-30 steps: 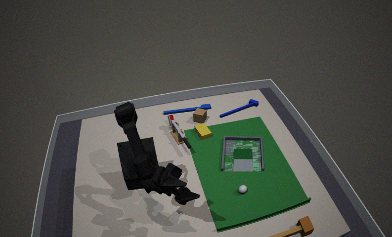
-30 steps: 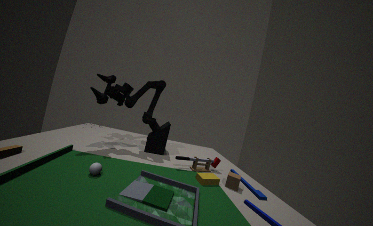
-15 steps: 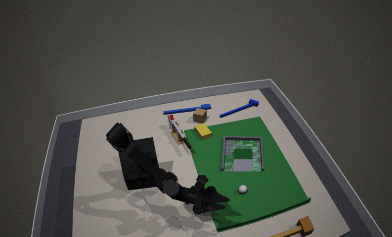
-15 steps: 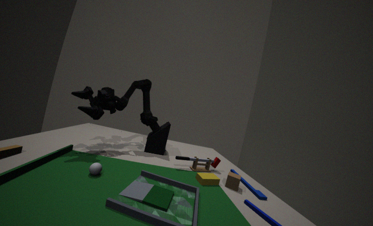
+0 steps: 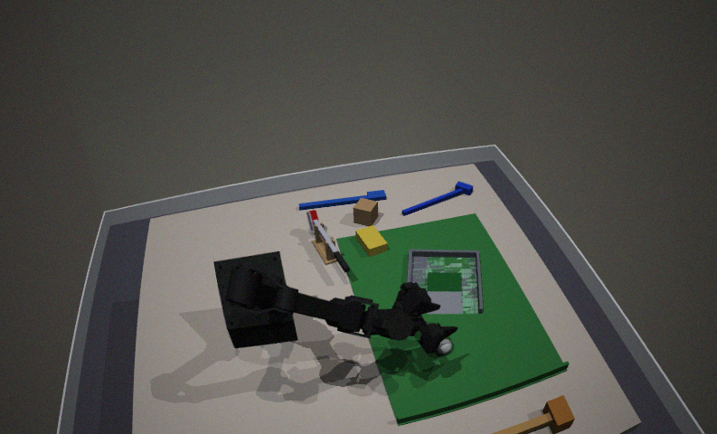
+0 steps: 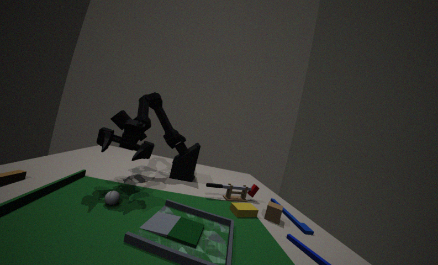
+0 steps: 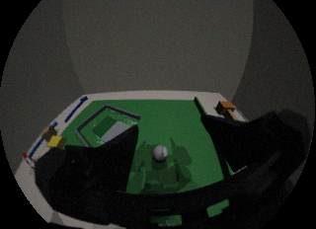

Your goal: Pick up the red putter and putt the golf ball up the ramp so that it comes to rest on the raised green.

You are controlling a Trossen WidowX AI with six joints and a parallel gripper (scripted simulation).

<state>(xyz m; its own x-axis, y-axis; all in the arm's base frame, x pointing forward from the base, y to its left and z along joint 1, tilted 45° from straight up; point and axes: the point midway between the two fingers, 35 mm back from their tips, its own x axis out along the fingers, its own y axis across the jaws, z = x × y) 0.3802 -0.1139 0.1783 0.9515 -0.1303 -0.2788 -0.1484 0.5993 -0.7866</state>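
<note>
Our arm [image 5: 307, 309] reaches out over the green mat [image 5: 491, 344], well apart from the red putter [image 5: 326, 240], which lies on its wooden stand on the tabletop [image 5: 190, 241] behind us, long axis running from red head to black grip. Our fingers [image 6: 106, 138] hang spread wide, empty, above the golf ball [image 6: 111, 197].

Tabletop mini-golf rig: green mat [image 5: 491, 344], ramp [image 6: 158, 223]

The flat green mat [image 5: 491, 344] looks soft and dull, like felt. The small white golf ball [image 6: 111, 197] looks smooth. The black robot arm [image 5: 318, 309] looks like dull plastic. Beside the mat, the little brown stand [image 6: 236, 193] looks like wood.
</note>
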